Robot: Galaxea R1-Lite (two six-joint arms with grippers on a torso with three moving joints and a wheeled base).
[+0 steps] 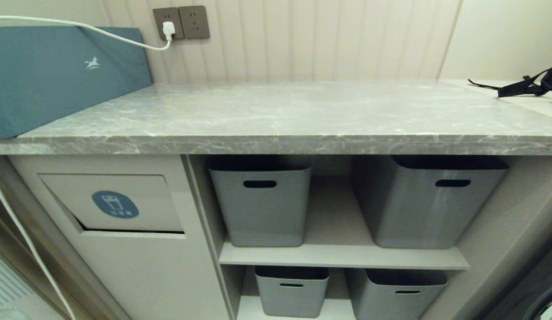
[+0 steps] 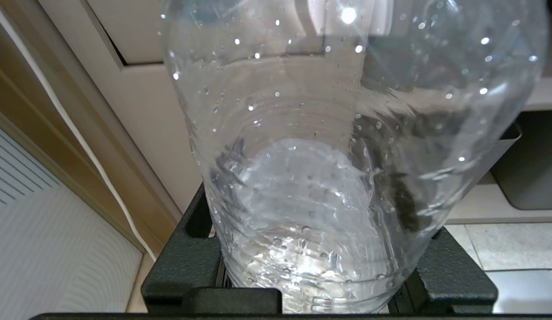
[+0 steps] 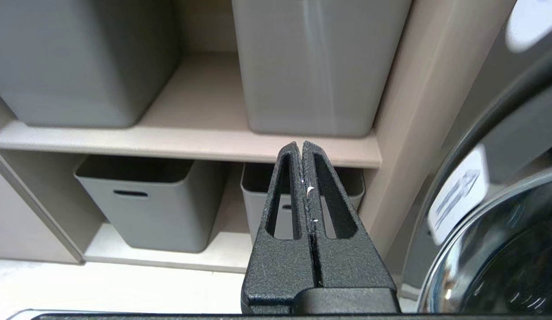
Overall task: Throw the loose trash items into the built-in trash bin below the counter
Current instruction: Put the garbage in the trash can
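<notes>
My left gripper [image 2: 320,249] is shut on a clear plastic bottle [image 2: 329,133], one of the loose trash items. Droplets cling to the bottle's wall, and it fills most of the left wrist view between the black fingers [image 2: 182,258]. Beyond it stands the beige front of the built-in trash bin [image 2: 160,111]. In the head view the bin's flap [image 1: 115,202], marked with a round blue sticker, sits at the lower left under the grey marble counter [image 1: 276,120]. Neither arm shows there. My right gripper [image 3: 300,146] is shut on nothing and points at the shelves.
A large blue box [image 1: 58,71] stands on the counter's left end. A black strap [image 1: 525,86] lies at the far right. Grey tubs [image 1: 262,204] fill the open shelves right of the bin. A white cable [image 1: 26,240] hangs along the bin's left side. A round appliance door [image 3: 502,231] is beside my right gripper.
</notes>
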